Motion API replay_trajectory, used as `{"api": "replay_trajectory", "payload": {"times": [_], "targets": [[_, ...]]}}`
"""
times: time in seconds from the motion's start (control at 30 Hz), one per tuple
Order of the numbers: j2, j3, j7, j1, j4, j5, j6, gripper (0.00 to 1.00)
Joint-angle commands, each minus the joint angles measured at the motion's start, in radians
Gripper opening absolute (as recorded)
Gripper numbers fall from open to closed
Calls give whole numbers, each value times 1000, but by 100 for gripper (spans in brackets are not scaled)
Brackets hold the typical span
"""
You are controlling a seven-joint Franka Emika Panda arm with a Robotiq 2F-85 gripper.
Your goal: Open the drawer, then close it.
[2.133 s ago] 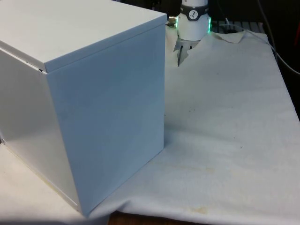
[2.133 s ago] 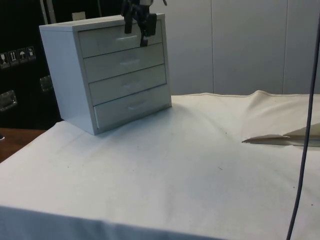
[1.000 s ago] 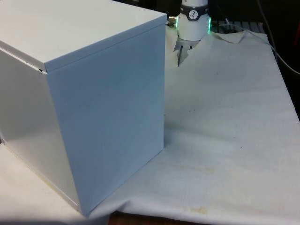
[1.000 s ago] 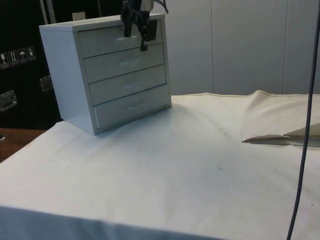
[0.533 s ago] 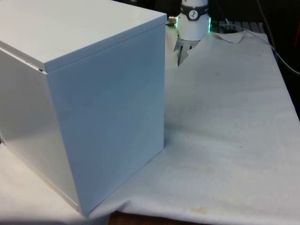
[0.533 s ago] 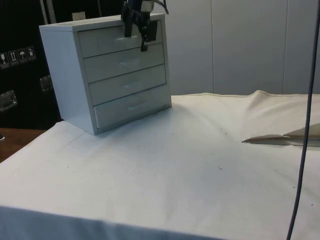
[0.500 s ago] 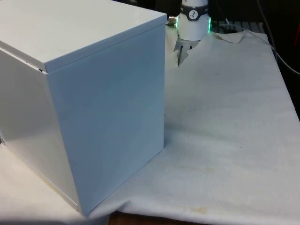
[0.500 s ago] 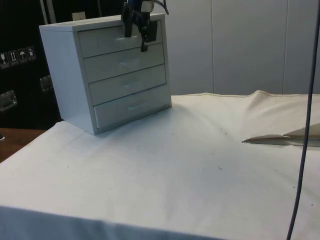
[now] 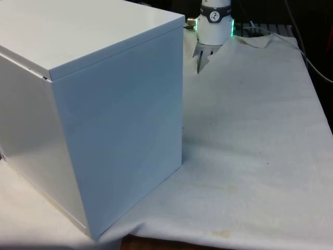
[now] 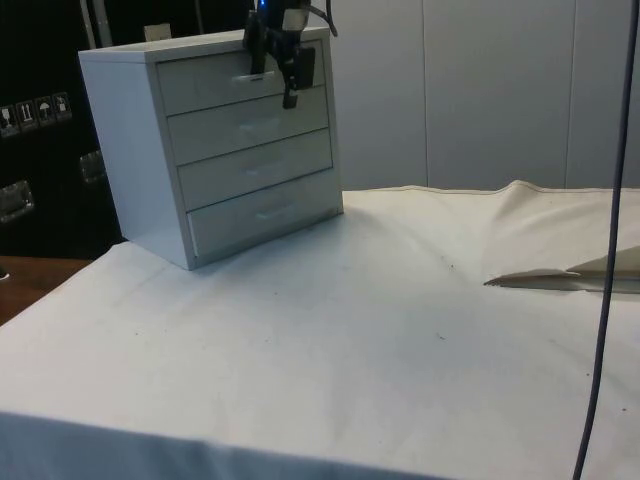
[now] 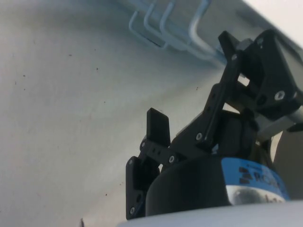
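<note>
The chest (image 10: 225, 140) stands at the worktop's (image 10: 380, 330) far left in the side view, drawers shut, and the gripper (image 10: 275, 65), fingers apart at the top drawer (image 10: 240, 78), should close squarely round the handle (image 10: 252, 78) ("RO" is legible on the gripper's label), then pull straight out.

White chest of drawers (image 10: 215, 140) stands upright on the table, its four drawers all shut; top drawer (image 10: 225, 78) flush, handle facing the side view.

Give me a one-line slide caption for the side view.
Black gripper poised at the top drawer of a white four-drawer chest, all drawers closed, on a cloth-covered table.
</note>
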Motion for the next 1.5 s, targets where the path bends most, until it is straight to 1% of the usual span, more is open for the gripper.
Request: {"api": "replay_trajectory", "payload": {"times": [0.0, 0.1, 0.13, 0.17, 0.2, 0.23, 0.4, 0.43, 0.5, 0.53, 0.6, 0.67, 0.7, 0.73, 0.77, 0.8, 0.97, 1.03, 1.07, 1.13, 1.27, 1.33, 1.37, 1.4, 1.47], "targets": [[1, 0, -7, -1, 0, 3, 6, 100], [1, 0, -5, 0, 1, 2, 3, 99], [1, 1, -5, 0, 1, 2, 3, 95], [1, 1, -5, 0, 1, 2, 3, 84], [0, 0, 0, 0, 4, 0, 1, 78], [2, 1, -4, 0, 2, 2, 4, 78], [4, 0, -3, 0, 5, 1, 5, 53], [5, 0, -3, 0, 6, 1, 8, 44], [3, -3, -3, -1, 20, -1, 3, 36], [6, -1, -3, 1, 7, 1, 9, 36], [6, -1, -3, 1, 8, 1, 10, 27], [6, -1, -3, 1, 8, 1, 10, 16], [6, -1, -3, 1, 8, 1, 10, 4], [6, -1, -3, 1, 8, 1, 10, 0], [3, -4, -4, -1, 23, -1, 3, 0], [6, -1, -3, 1, 8, 1, 10, 0], [6, -1, -3, 1, 8, 1, 10, 0], [-3, -3, -6, 0, 14, 0, 3, 0], [0, -5, -5, -2, 30, -1, 5, 0], [-23, -5, -16, -2, 24, 1, -20, 0], [-38, -8, -27, -6, 36, 4, -38, 0], [-42, -8, -28, -6, 35, 5, -40, 0], [0, -5, -5, -2, 30, -1, 5, 0], [-43, -8, -28, -6, 35, 6, -40, 0], [-47, -8, -28, -5, 31, 5, -41, 0]]}}
